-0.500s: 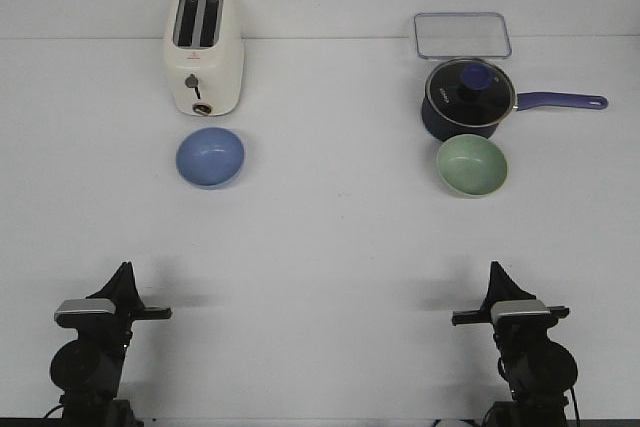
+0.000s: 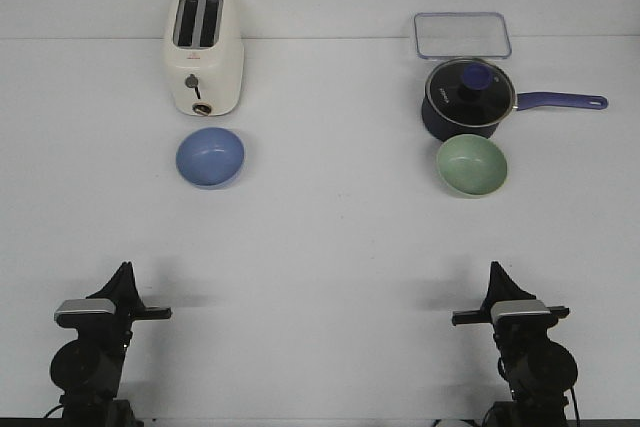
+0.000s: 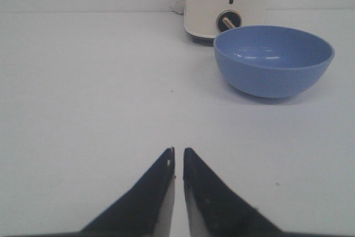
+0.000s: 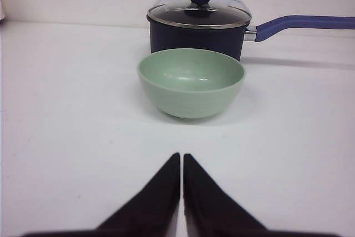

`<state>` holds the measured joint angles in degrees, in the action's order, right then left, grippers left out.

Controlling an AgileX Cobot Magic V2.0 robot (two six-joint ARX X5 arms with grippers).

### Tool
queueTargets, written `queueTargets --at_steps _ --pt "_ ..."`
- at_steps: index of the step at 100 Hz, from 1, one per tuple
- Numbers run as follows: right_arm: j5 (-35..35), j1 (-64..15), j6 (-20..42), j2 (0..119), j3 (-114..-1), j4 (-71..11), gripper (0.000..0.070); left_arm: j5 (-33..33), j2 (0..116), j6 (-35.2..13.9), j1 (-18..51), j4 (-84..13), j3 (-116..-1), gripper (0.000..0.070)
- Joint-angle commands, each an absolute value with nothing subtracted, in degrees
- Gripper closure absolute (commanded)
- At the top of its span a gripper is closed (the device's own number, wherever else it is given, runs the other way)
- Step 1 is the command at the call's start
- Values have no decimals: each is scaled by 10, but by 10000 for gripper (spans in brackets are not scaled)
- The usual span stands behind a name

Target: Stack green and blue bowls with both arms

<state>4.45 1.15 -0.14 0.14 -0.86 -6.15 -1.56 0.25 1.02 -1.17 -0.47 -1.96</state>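
The periwinkle blue bowl (image 2: 210,157) stands upright on the white table left of centre, just in front of the toaster; it also shows in the left wrist view (image 3: 273,60). The pale sage green bowl (image 2: 471,165) stands upright on the right, just in front of the saucepan, and shows in the right wrist view (image 4: 191,82). My left gripper (image 2: 124,269) is shut and empty near the table's front left, well short of the blue bowl; its tips show in the left wrist view (image 3: 178,149). My right gripper (image 2: 495,267) is shut and empty at the front right, well short of the green bowl (image 4: 181,155).
A cream toaster (image 2: 203,52) stands behind the blue bowl. A dark blue lidded saucepan (image 2: 468,99) with its long handle pointing right stands behind the green bowl. A clear rectangular lid or tray (image 2: 462,35) lies at the back right.
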Motion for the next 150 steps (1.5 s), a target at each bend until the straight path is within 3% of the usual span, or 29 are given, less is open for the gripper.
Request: queueTargets --at_steps 1,33,50,66,80,93,98,108,113,126,150 --pt "45 11 2 1 -7 -55 690 -15 2 20 -12 1 -8 688" --pt "46 11 7 1 -7 -55 690 -15 2 20 -12 1 -8 687" --pt "68 11 154 1 -7 -56 690 -15 2 20 -12 1 -8 688" --pt "85 11 241 1 -9 -29 691 -15 2 19 -12 1 -8 687" --pt "77 11 282 8 -81 -41 699 -15 2 19 -12 1 -8 688" --pt "28 11 257 93 -209 -94 694 -15 2 20 -12 1 -8 688" --pt "12 11 228 149 -265 -127 659 -15 2 20 -12 1 -8 687" --pt "-19 11 174 275 -369 -188 408 -15 2 20 -12 1 -8 688" --pt "-34 11 158 340 -415 -214 337 -15 2 20 -12 1 -8 688" --pt "-46 12 130 509 -507 -257 272 -15 2 20 -12 1 -8 688" --pt "-27 38 125 781 -606 -260 272 -15 2 19 -12 1 -8 688"
